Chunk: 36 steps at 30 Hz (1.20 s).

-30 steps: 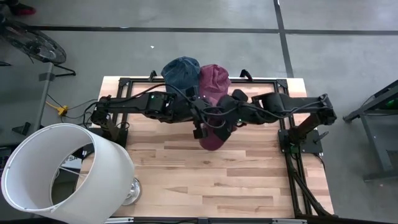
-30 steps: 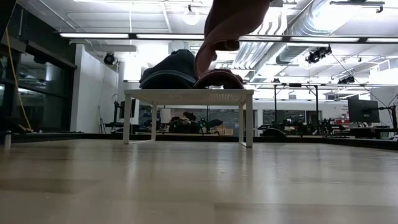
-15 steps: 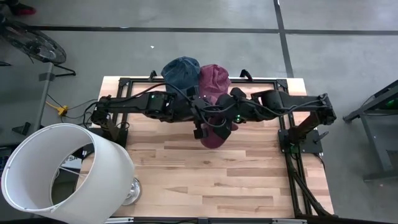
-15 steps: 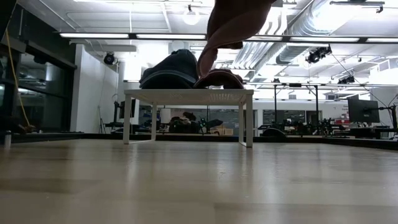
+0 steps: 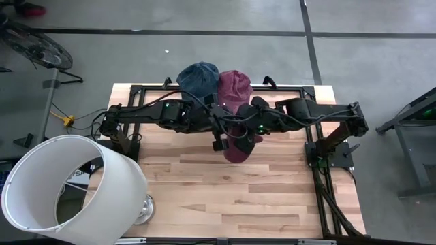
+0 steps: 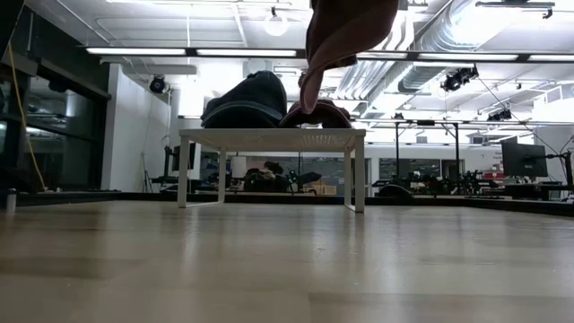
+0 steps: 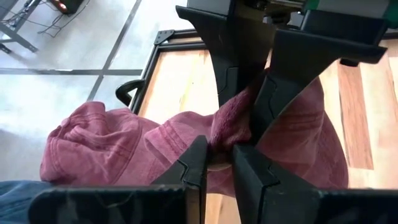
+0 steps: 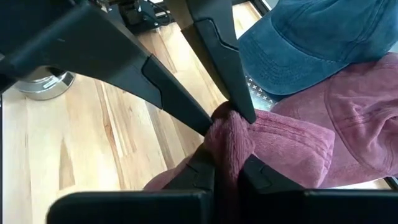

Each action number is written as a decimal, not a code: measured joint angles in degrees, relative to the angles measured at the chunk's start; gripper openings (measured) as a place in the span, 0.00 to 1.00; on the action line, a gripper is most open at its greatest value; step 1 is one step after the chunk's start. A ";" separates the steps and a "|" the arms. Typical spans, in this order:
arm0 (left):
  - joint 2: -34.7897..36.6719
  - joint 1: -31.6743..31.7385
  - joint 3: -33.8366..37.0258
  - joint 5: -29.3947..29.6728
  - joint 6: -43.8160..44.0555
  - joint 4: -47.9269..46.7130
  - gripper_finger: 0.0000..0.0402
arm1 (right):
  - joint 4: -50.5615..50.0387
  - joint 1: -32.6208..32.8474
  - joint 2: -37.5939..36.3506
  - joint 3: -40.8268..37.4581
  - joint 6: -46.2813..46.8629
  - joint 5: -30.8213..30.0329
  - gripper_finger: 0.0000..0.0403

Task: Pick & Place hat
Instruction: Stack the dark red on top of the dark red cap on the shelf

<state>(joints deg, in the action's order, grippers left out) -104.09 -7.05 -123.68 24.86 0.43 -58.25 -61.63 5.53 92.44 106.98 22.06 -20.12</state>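
Note:
A maroon hat (image 5: 237,147) hangs in the air over the table's middle, bunched up between my two grippers. My left gripper (image 7: 217,157) reaches in from the left and my right gripper (image 8: 229,165) from the right. Both are shut on the hat, tip to tip. In the low view its cloth (image 6: 348,36) hangs down from the top edge. Behind it a blue hat (image 5: 197,78) and another maroon hat (image 5: 235,85) lie on a low white rack (image 6: 269,135) at the far edge. My left gripper pinches a bunched fold of the maroon hat (image 7: 219,138) between its two fingers, slanting down from the table's left. The hat is clear of the table, its free part hanging below. My right gripper pinches the same bunched fold (image 8: 227,134) between its two fingers, slanting down from the table's right, right against the left gripper's fingertips (image 8: 233,109). Several layers look gathered there.
A big white lampshade (image 5: 68,184) lies at the near left corner beside a round metal base (image 5: 143,209). Black frame rails (image 5: 320,160) run along the table's right side. Bare wood (image 5: 259,197) lies in the near half.
My right gripper has edged toward the left gripper at the hat's bunched fold. The maroon hat's hanging part has shifted a little toward the table's right. The hats on the rack have stayed put.

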 joint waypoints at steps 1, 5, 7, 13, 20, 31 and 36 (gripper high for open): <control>0.00 0.00 0.00 -0.01 0.00 0.11 0.11 | 0.00 -0.02 0.00 0.00 0.13 0.17 0.03; 0.00 0.00 0.04 0.33 -0.02 0.26 0.12 | 0.06 -0.02 0.00 0.00 0.18 -0.03 0.02; 0.00 -0.02 0.04 0.72 -0.04 0.41 0.17 | 0.16 -0.02 -0.01 0.00 0.27 0.15 0.01; 0.04 -0.09 0.04 2.73 -0.16 -0.17 0.31 | 0.12 -0.02 -0.43 -0.02 0.39 0.23 0.01; 2.09 -0.24 0.02 3.68 -1.75 -1.90 0.33 | -0.52 -0.23 -1.78 -0.09 0.81 -1.22 0.01; 8.41 -0.13 -0.04 0.15 -1.49 -5.48 0.34 | 0.08 -0.39 -5.19 -0.09 -4.07 1.62 0.01; 10.02 -0.13 -0.04 -3.08 -2.19 -5.97 0.34 | 4.08 -1.94 -7.99 -0.04 -10.44 6.36 0.01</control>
<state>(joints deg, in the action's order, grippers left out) -94.08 -7.18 -123.72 21.78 -1.77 -64.22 -57.55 3.60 84.46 106.94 11.61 -13.76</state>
